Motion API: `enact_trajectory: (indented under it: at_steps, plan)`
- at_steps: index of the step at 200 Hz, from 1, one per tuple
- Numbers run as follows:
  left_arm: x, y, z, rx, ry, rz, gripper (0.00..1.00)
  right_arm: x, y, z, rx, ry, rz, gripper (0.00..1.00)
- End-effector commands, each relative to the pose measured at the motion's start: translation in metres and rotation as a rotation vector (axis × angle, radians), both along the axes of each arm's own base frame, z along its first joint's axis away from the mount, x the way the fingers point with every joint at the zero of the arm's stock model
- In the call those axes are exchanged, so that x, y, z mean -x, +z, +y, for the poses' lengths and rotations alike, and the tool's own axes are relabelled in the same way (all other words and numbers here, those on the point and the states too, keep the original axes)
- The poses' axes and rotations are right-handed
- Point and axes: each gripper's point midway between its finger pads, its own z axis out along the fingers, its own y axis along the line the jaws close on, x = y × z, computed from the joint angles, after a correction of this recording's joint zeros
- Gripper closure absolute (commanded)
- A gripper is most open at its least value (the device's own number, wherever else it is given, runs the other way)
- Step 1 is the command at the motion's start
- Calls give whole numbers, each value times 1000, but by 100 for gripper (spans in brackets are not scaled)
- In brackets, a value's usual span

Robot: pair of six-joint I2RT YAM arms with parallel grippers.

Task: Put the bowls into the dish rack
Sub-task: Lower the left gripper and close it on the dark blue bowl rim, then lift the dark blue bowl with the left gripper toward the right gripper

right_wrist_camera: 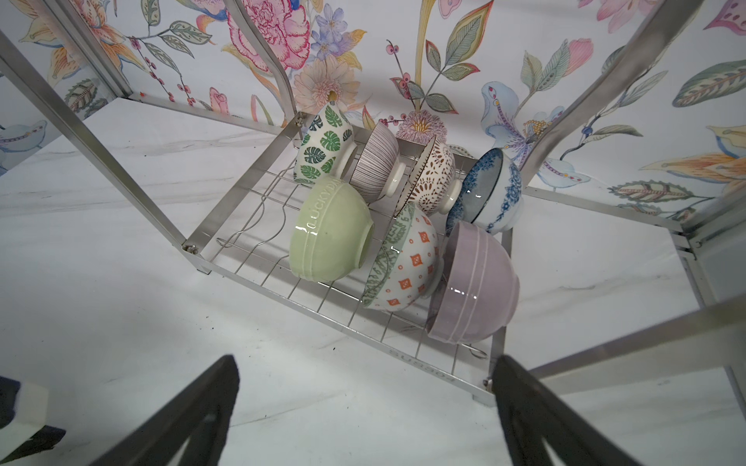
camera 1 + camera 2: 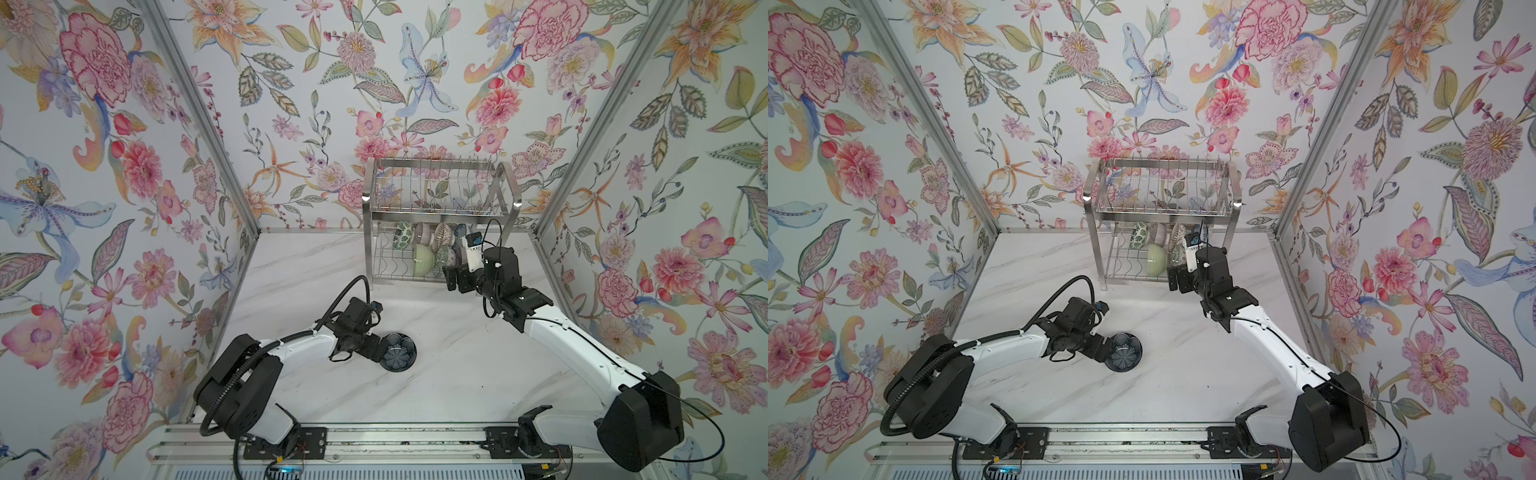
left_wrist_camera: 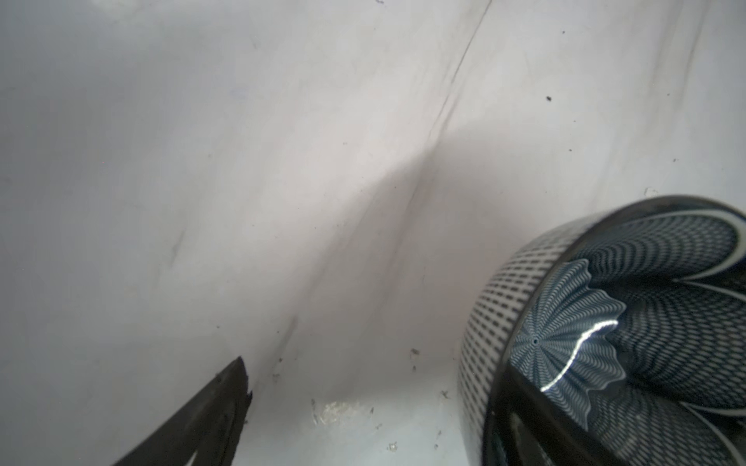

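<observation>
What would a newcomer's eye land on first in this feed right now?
Probably the loud floral wallpaper on every wall around the white marble table. Next, the steel dish rack at the back, its lower tier crowded with seven patterned bowls tipped on their sides, the open right claw just in front. Last, a single navy bowl on the table at the left claw.

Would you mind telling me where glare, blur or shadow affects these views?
Left wrist view: the table looks soft and shadowed, and the navy bowl carries a thin bright glint. Right wrist view: sharp, with small highlights on the pale green bowl and lilac bowl. In both top views the rack glints at its front corners.
</observation>
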Motion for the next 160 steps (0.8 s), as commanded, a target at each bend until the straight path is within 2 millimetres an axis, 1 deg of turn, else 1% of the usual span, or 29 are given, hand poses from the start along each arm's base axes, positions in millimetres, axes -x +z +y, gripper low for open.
enact_trajectory:
  at_steps: [1, 11, 22, 35, 41, 43, 45, 62, 93, 130, 132, 160]
  plan:
    - [0, 0, -10, 11, -28, 8, 13, 1, 6, -3, -25, -7, -16, 1]
    - [0, 0, -11, 11, -32, 12, 18, 2, 6, -2, -26, -7, -17, 1]
    - [-1, 1, -11, 14, -31, 9, 26, 1, 5, -2, -26, -7, -16, 1]
    - [-2, 2, -13, 18, -31, 8, 38, 1, 6, -2, -28, -6, -17, 1]
    - [-2, 4, -13, 20, -32, 5, 45, 1, 5, -2, -27, -6, -16, 1]
    - [-1, -4, -13, 6, -32, 24, 47, 1, 5, -2, -27, -6, -17, 1]
    - [-1, -5, -12, 4, -32, 28, 49, 0, 5, -2, -26, -4, -16, 1]
    - [-1, -5, -12, 4, -29, 30, 61, 1, 4, -2, -24, -5, -16, 1]
    - [-1, -2, -11, -5, -26, 22, 77, 0, 6, -3, -25, -7, -20, 1]
    - [-4, 0, -8, -26, -20, 18, 98, 2, 7, -3, -28, 0, -21, 1]
    - [-5, 8, -9, -12, -20, -3, 99, 2, 7, -4, -28, 0, -21, 1]
    - [-10, 21, -5, -28, -17, -37, 100, 4, 9, -4, -32, 5, -24, 1]
